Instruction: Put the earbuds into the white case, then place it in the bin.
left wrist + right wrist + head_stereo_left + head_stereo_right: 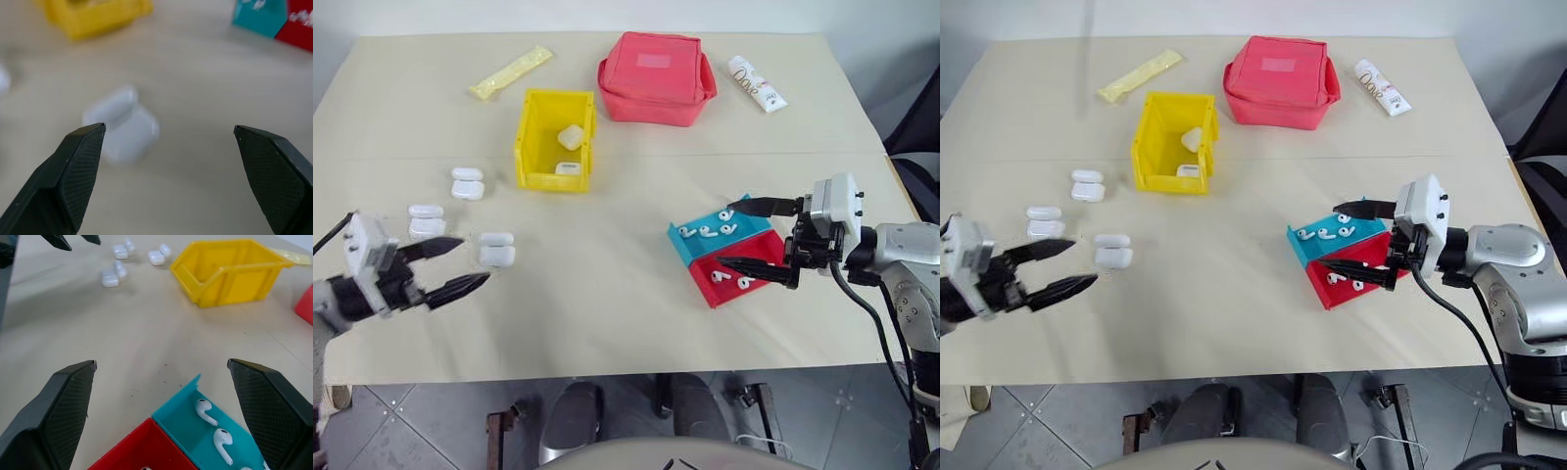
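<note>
The left gripper (453,264) hangs wide open just near of a glossy white open-lidded case (496,251). The right gripper (741,236), equally spread and empty, hovers over tiny white earbuds (710,231) in the teal plastic tray (683,241).

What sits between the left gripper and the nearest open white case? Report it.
Nothing: the left eye view shows bare table between the left gripper and the nearest white case.

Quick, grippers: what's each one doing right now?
Left gripper: open, empty, just short of an open white case.
Right gripper: open, empty, over the teal tray.
</note>
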Motion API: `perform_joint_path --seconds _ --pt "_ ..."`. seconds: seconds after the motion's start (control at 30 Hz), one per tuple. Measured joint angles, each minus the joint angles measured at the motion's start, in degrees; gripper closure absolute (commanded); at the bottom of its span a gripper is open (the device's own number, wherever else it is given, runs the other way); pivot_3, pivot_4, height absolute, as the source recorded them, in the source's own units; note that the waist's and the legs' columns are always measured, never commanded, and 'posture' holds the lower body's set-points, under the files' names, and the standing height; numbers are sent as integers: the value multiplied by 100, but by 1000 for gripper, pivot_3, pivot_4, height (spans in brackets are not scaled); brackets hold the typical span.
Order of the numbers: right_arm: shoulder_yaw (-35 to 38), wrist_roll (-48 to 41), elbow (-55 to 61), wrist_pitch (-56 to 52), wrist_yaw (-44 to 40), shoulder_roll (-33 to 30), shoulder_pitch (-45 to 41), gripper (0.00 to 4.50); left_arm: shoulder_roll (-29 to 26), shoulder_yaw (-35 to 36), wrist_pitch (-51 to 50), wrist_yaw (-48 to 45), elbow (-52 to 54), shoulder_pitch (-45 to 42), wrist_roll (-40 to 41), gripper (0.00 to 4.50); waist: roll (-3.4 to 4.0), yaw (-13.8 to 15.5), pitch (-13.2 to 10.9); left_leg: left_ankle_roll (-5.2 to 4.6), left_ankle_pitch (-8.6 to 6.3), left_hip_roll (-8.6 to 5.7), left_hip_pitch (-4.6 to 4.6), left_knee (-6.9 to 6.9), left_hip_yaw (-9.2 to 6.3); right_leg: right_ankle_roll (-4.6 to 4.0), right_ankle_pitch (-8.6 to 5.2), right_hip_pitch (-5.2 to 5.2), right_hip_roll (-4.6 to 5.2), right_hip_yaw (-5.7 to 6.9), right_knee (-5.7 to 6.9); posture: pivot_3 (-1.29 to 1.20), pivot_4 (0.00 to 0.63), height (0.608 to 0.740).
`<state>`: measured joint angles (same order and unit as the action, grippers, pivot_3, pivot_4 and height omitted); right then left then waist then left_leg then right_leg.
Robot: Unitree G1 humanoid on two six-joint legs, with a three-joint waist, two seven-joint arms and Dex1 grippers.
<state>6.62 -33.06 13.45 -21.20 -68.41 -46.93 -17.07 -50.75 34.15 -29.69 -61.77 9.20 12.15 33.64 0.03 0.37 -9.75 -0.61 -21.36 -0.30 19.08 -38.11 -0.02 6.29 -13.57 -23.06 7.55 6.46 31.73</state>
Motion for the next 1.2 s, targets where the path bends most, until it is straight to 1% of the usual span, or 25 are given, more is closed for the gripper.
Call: perform_joint_path --seconds 0.07,0.2,0.33,0.4,0.5,0.57,0.6,0.67,0.77,0.87,0.93,1.03,1.13,1.2 --pt "-33 -11 -55 38 -172 10 -38 0 -12 289 -95 -65 163 423 2 37 2 24 -1 -2 -2 -1 1 -3 -1 -1 -1 -1 1 3 1 0 150 740" --pt "-161 -27 -243 144 -500 60 -266 0 20 716 -113 -118 399 927 3 37 4 100 -2 -6 -17 -1 5 -9 4 -14 -1 -14 6 -21 -6 0 150 740" --pt "-263 3 -469 233 -687 73 -477 0 63 962 -113 -102 512 1128 1 37 -2 102 1 -6 -17 -1 12 -10 7 -18 -2 -24 6 -30 7 0 150 740" --pt "-396 48 -662 275 -794 111 -664 0 65 1000 -136 -23 753 1194 -1 37 -5 93 3 -6 -17 0 12 -9 14 -18 -1 -28 5 -31 11 0 150 740" --pt "-430 39 -794 346 -947 199 -764 0 8 1027 -747 547 1311 1088 8 37 -8 102 5 -5 -17 1 12 -9 13 -18 -1 -28 3 -35 16 0 150 740" --pt "-493 6 -810 354 -1068 257 -789 0 -186 996 -1374 1036 1671 885 33 37 -9 103 5 -3 -16 1 12 -10 11 -18 -1 -26 0 -38 18 0 150 740" --pt "-532 -17 -776 361 -1139 265 -769 0 -372 924 -1835 1312 1898 718 93 37 -12 104 7 -3 -16 1 11 -10 10 -18 -1 -24 -2 -38 20 0 150 740" --pt "-613 -29 -649 366 -1179 315 -739 0 -474 740 -2412 1737 2259 328 232 37 -15 95 12 -4 -17 -2 7 -10 16 -16 1 -23 -1 -38 20 0 150 740" --pt "-707 -72 -510 350 -1180 488 -691 0 -508 176 -3681 2562 2641 -602 451 37 -14 92 11 -1 -15 -2 7 -10 16 -12 3 -24 -7 -39 26 0 150 740" --pt "-788 -90 -446 328 -1167 516 -712 0 -575 -417 -5285 3134 2695 -1613 628 37 -18 91 13 4 -11 -3 5 -10 22 -11 3 -26 -37 -30 31 0 150 740" --pt "-802 -92 -443 325 -1169 515 -713 0 -575 -748 -5969 3486 2682 -2087 731 37 -20 91 14 4 -11 -3 2 -11 27 -10 4 -26 -44 -29 31 0 150 740" --pt "-804 -90 -444 326 -1173 510 -706 0 -610 -1068 -6238 4115 2396 -2347 1078 37 -20 80 14 9 -9 0 1 -10 28 -10 4 -29 -44 -34 30 0 150 740" --pt "-807 -86 -451 338 -1193 498 -687 0 -612 -1427 -6288 5252 1690 -2915 1886 37 -20 94 14 14 -5 1 2 -14 22 -10 4 -28 -28 -47 32 0 150 740" --pt "-811 -83 -451 348 -1195 495 -664 0 -537 -1657 -6296 6173 1144 -3360 2554 37 -21 114 14 14 -4 -6 3 -16 12 -10 4 -23 -15 -50 33 0 150 740"
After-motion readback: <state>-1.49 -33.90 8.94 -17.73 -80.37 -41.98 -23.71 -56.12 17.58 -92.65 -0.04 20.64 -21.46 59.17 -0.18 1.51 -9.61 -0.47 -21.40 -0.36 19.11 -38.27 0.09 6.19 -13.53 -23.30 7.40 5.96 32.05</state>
